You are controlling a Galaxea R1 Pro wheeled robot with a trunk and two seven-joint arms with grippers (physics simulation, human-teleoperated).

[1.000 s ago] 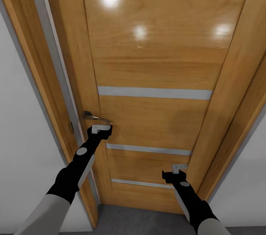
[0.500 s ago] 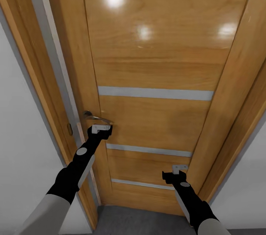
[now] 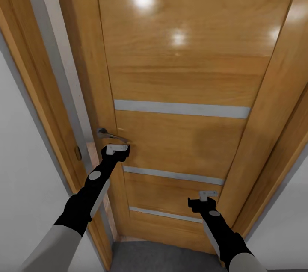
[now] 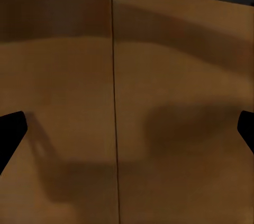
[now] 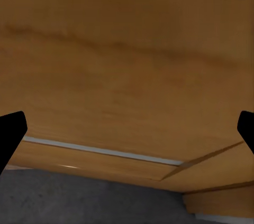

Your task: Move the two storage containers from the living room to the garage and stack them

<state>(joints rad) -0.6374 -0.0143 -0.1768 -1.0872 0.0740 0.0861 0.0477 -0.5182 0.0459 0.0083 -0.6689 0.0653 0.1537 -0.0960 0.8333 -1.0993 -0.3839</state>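
Note:
The two storage containers are out of view. A wooden panel door [image 3: 179,75] with pale grey strips stands right in front of me. My left gripper [image 3: 117,149] is against the door just below its metal lever handle [image 3: 112,136]. My right gripper [image 3: 208,195] is at the door's lower panel. In the left wrist view the left gripper [image 4: 127,134] is open on bare door wood, its fingertips [image 4: 10,134] far apart with nothing between. The right gripper [image 5: 127,134] is open and empty too, facing the door's lower edge.
The wooden door frame [image 3: 55,92] and a white wall [image 3: 25,186] stand at the left, another white wall [image 3: 286,229] at the right. Grey floor [image 3: 162,257] lies under the door. A narrow gap [image 3: 93,156] shows between door and left frame.
The door has swung slightly away from me, and the gap at its handle side has widened, showing a pale strip behind it. Both arms hold the same pose.

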